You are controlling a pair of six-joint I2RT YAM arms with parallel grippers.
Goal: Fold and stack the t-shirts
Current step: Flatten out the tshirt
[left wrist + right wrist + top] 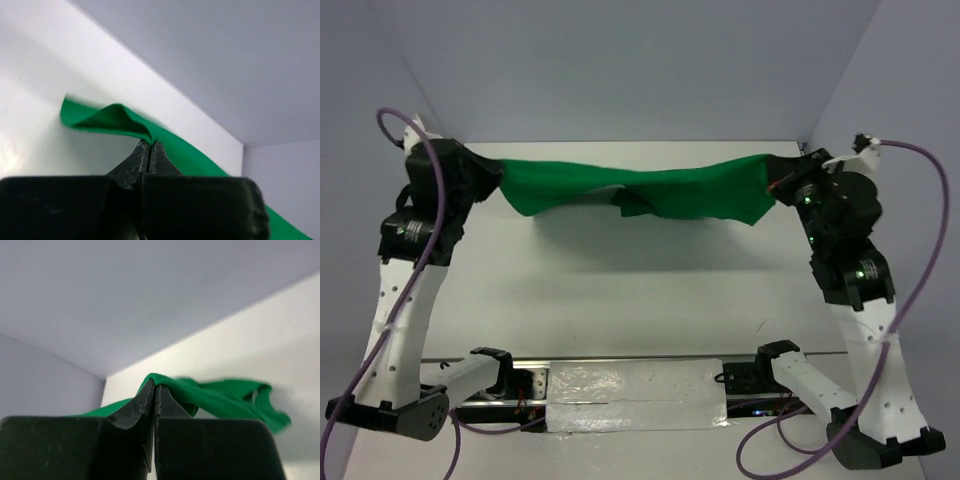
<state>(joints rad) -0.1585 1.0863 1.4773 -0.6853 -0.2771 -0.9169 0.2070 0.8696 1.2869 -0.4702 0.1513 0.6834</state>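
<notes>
Sagging t-shirt between both clamped jaws

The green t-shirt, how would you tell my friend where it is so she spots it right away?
Find the big white table. Near its far edge the green t-shirt hangs stretched between the left gripper and the right gripper, each shut on one end. It is the only bright green thing there.

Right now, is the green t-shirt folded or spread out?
Spread, unfolded: the green t-shirt hangs stretched between both shut jaws, its shadow on the table below.
</notes>
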